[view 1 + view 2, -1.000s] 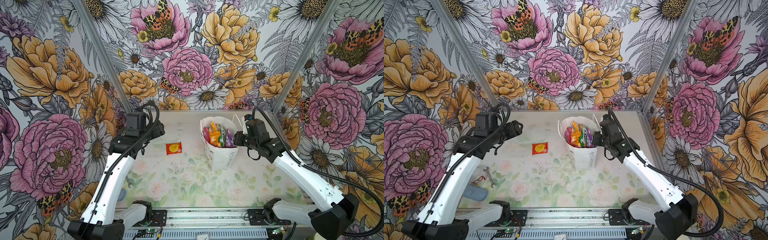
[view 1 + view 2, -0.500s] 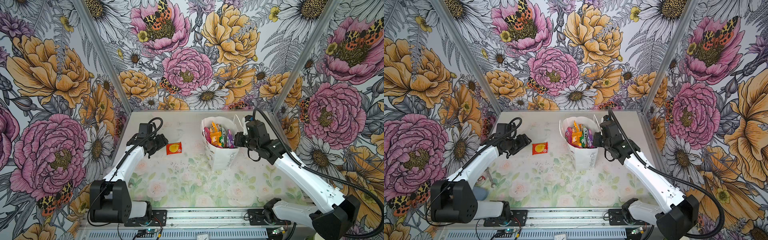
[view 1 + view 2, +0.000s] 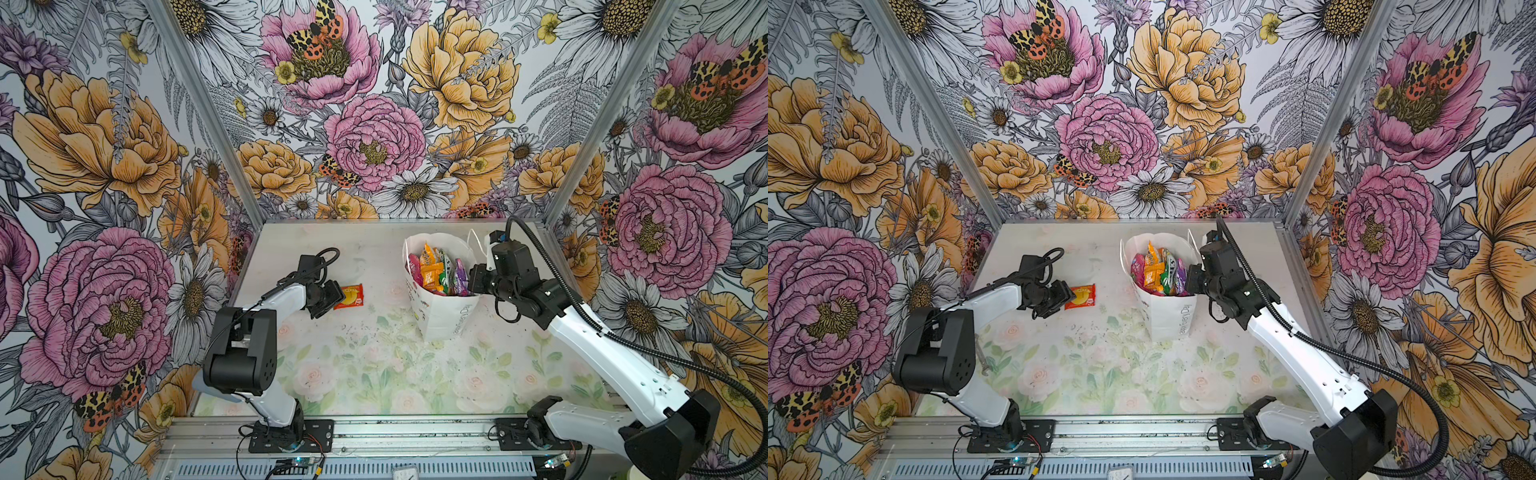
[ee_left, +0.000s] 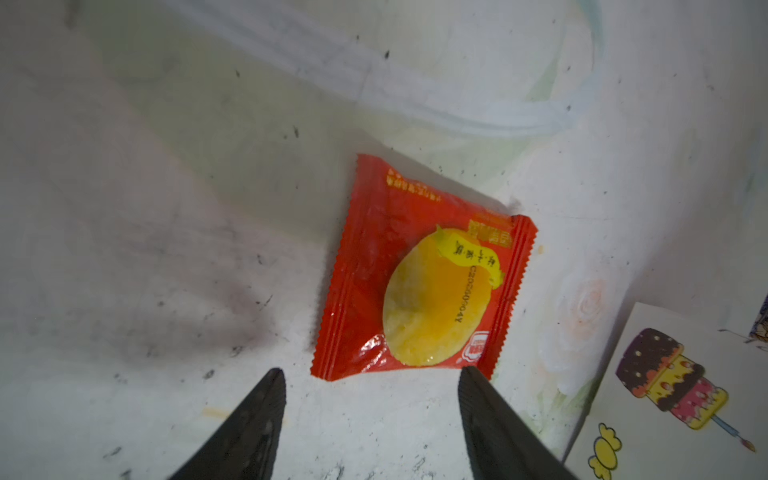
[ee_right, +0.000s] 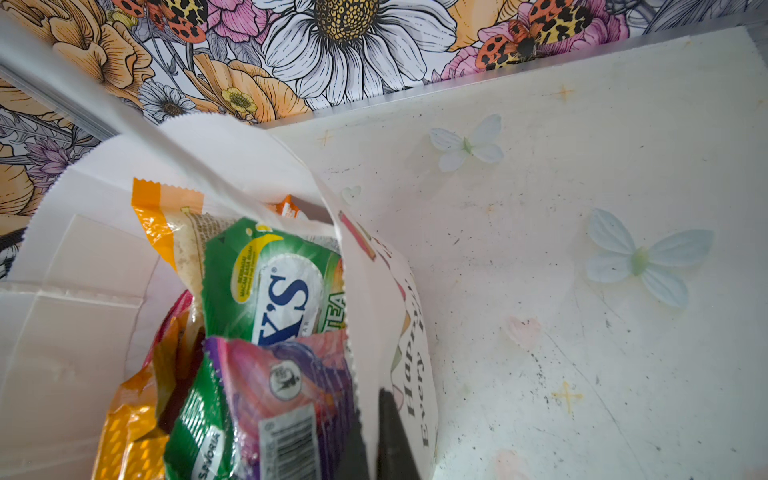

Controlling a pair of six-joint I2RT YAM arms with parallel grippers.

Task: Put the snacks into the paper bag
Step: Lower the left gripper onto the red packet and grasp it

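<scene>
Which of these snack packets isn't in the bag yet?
The red-orange packet with the yellow circle: it alone lies flat on the table, while the others stand inside the paper bag.

The paper bag [image 5: 409,361] bears grey "Happy Every". A green packet [image 5: 266,291] inside it shows blue "X'S" and green "EA". The red packet [image 4: 365,257] carries a stamped code ending "04Y"; its other print is unreadable.

Plenty of open worktop [image 3: 374,374] all round the red packet [image 3: 351,296], but the paper bag [image 3: 446,320] is crammed with snacks [image 3: 432,276].
</scene>
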